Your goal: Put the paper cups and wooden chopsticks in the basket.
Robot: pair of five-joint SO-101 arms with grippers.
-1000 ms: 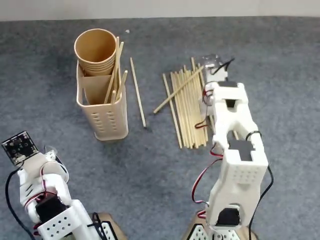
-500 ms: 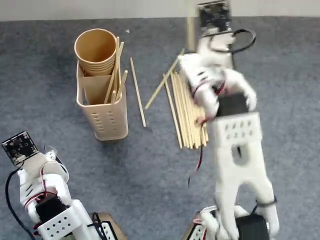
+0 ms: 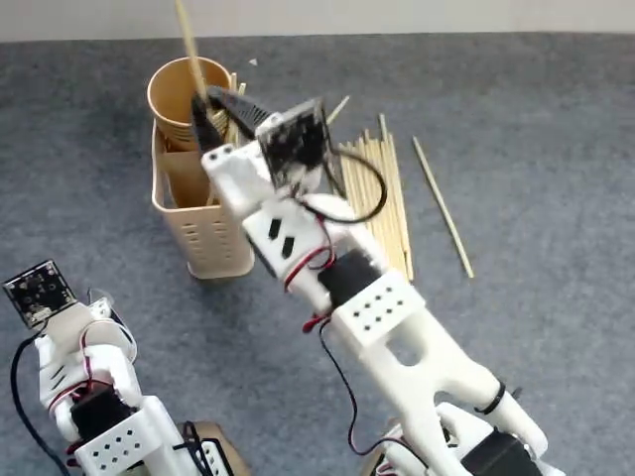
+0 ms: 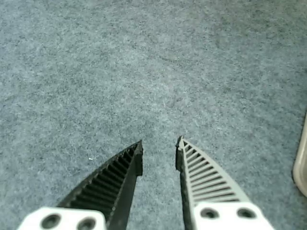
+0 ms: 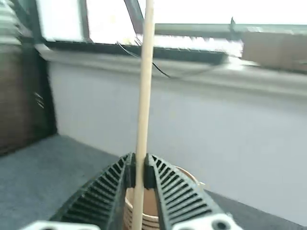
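Chopstick (image 5: pixel 144 86) stands upright, pinched in right gripper (image 5: pixel 139 163) over cups (image 3: pixel 182 132); advise shifting to basket (image 3: pixel 213 246) slot alongside before release; left gripper (image 4: pixel 159 152) gapes empty.

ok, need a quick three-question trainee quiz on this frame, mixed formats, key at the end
1. True or false: the right tool is shut on a chopstick held upright.
2. Fill in: the left tool is ____ (open or shut).
3. The paper cups are: A in the basket, B in the left tool, C beside the basket.
Key: 1 true; 2 open; 3 A.
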